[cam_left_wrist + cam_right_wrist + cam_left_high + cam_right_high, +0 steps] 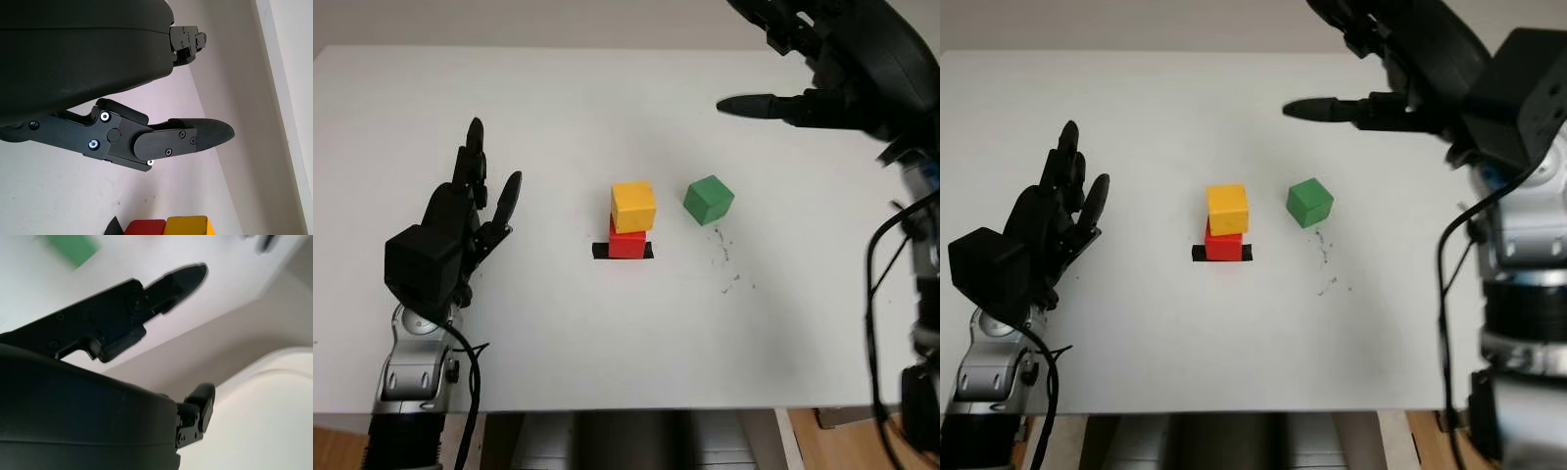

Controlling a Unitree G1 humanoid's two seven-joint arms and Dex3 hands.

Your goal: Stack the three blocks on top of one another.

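table (pixel 558 343): white | wall (pixel 558 22): pale, behind | floor (pixel 342 446): wood

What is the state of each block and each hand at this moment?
yellow block: stacked on the red block, slightly off-centre.
red block: on the black mark, under the yellow one.
green block: alone on the white table, not stacked.
left hand: open, holds nothing, left of the stack.
right hand: open, holds nothing, raised beyond the green block.

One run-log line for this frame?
stack: yellow block on red block | green block on table, unstacked | left hand open | right hand open, raised
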